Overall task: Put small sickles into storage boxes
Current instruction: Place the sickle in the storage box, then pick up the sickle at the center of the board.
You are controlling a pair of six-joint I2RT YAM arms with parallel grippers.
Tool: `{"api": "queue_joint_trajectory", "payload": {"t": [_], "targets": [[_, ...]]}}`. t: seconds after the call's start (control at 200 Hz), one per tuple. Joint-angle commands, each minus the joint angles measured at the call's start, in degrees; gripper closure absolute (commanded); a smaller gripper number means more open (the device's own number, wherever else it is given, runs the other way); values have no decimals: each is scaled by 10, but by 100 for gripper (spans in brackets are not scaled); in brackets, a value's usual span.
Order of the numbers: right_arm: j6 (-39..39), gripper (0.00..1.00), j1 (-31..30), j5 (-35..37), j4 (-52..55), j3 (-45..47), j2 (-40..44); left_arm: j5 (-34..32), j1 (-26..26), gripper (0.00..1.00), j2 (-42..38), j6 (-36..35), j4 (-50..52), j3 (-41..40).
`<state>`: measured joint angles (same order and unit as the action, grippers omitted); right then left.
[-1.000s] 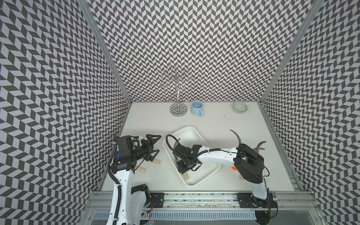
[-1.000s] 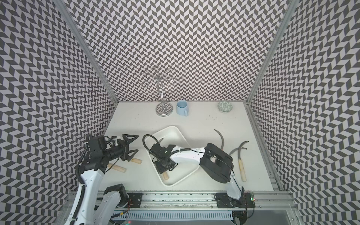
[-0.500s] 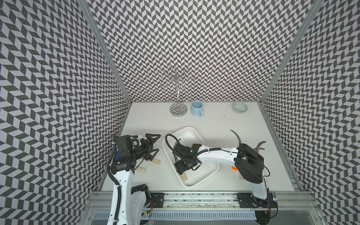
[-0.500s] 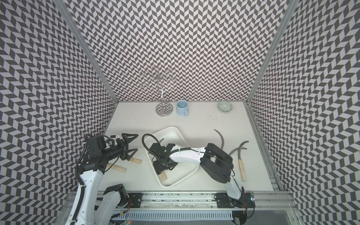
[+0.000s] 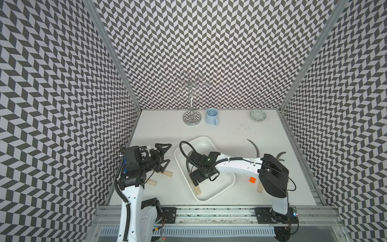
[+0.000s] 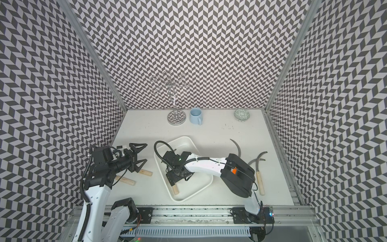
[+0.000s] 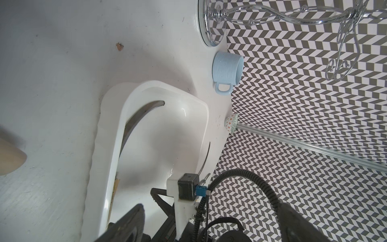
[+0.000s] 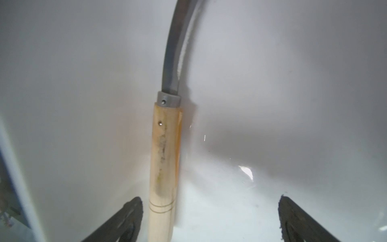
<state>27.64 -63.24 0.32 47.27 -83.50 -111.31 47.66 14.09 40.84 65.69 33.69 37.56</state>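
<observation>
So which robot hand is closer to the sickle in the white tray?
The right. The right gripper hangs open just above the wooden-handled sickle inside the white tray; the left gripper is open outside the tray, above the table.

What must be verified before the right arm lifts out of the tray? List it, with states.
1. Right gripper open: ok, jaws stand wide.
2. Sickle lies inside the white tray: ok.
3. Fingers clear of it: cannot tell, it lies close beside one.
4. Left gripper open and empty: ok.
5. All sickles stored: not ok, wooden handles lie on the table by the left gripper.
</observation>
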Motion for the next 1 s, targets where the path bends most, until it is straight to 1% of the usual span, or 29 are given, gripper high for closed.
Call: {"api": "queue_joint_trajectory", "payload": {"t": [0.0, 0.11, 0.245, 0.351, 0.451, 0.496, 0.571, 0.681, 0.781, 0.866, 0.931, 0.991], "targets": [[-35, 0, 4, 68, 40, -35, 46, -17, 3, 0, -2, 2, -18, 25], [-54, 0, 5, 95, 63, -50, 75, -44, 2, 0, 20, -45, 9, 56], [-58, 0, 12, 98, 81, -66, 125, -80, -3, 0, 46, -103, 40, 93], [-61, 0, 23, 93, 86, -65, 166, -104, -16, 0, 60, -120, 46, 109], [-56, 0, 49, 88, 93, -64, 203, -130, -49, 0, 71, -121, 43, 121], [-53, 0, 67, 82, 97, -63, 219, -145, -70, 1, 76, -118, 39, 126], [-52, 0, 99, 80, 105, -59, 242, -170, -123, 0, 89, -107, 26, 133], [-52, 0, 145, 89, 102, -37, 277, -217, -220, 1, 110, -93, 16, 151], [-37, 0, 212, 57, 104, -13, 302, -257, -297, 0, 125, -88, 10, 170], [-35, 0, 267, 6, 109, 7, 311, -268, -341, 1, 131, -90, 8, 180], [-35, 0, 285, 3, 116, 17, 316, -270, -370, 0, 133, -101, 12, 189], [-34, 0, 293, 15, 123, 19, 318, -274, -396, 1, 139, -122, 22, 203]]}}
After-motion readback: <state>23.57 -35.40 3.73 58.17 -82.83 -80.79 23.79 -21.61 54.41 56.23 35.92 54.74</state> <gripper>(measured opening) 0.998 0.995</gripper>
